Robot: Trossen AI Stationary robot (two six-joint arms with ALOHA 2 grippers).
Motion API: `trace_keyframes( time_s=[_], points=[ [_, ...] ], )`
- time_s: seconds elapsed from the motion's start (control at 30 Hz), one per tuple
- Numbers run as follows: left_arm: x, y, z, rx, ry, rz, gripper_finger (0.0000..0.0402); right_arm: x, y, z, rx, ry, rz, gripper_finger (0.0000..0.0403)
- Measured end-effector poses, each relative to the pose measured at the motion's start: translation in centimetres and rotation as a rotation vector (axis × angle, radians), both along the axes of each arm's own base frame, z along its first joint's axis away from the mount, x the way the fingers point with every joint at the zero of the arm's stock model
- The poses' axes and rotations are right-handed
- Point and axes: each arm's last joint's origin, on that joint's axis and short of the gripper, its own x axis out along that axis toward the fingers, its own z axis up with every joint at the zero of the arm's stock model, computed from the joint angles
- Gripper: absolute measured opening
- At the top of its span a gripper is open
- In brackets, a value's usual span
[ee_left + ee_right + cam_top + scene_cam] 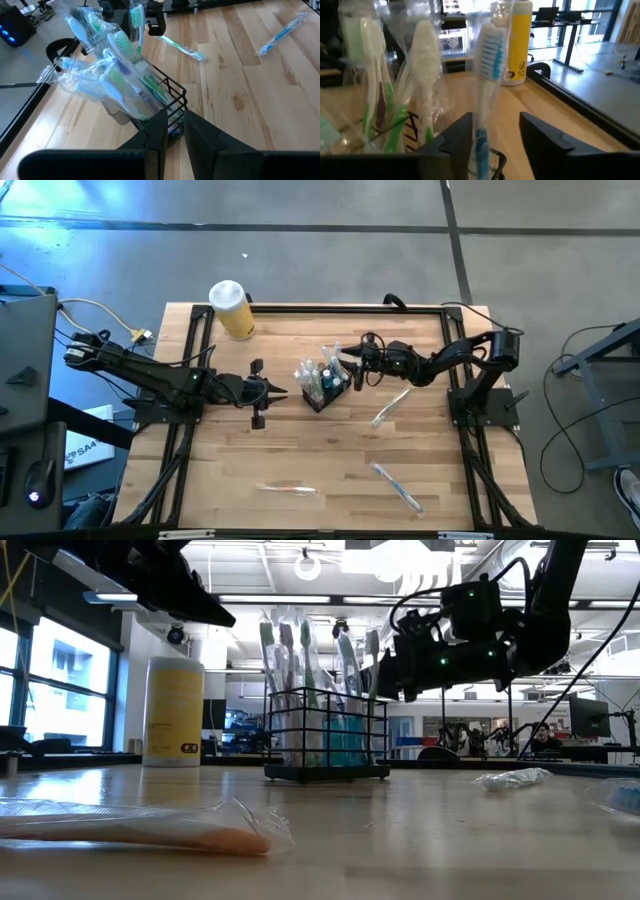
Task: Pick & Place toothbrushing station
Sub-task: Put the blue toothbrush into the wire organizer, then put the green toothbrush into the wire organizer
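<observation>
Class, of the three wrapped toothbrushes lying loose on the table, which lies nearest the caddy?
The wrapped toothbrush just right of the caddy, below the right gripper; the other two lie far along the table's near edge.

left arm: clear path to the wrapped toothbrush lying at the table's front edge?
Probably yes. The left gripper hovers beside the caddy, and only bare table lies between it and that wrapped toothbrush. The right gripper is busy over the caddy.

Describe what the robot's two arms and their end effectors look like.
Both arms are dark, jointed and slim, with black cables running along them. The left end effector and right end effector each have two flat, black, angular fingers. Small green lights glow on the right arm's wrist.
</observation>
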Motion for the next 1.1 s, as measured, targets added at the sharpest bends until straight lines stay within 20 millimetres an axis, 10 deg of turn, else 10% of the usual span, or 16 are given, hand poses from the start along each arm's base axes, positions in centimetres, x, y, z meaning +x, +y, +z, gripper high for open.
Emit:
trace_keyframes(
  time_s=[0.53, 1.1],
  points=[
    [-0.1, 0.0, -0.3, 0.004, 0.033, 0.002, 0.0058, -2.1, 1.0, 4.9, -0.176, 0.083, -0.045, 0.0223],
    [-0.2, 0.0, -0.4, -0.017, 0.036, 0.011, 0.0058, -10.3, 8.6, 9.0, -0.348, 0.423, 0.093, 0.0223]
  ],
)
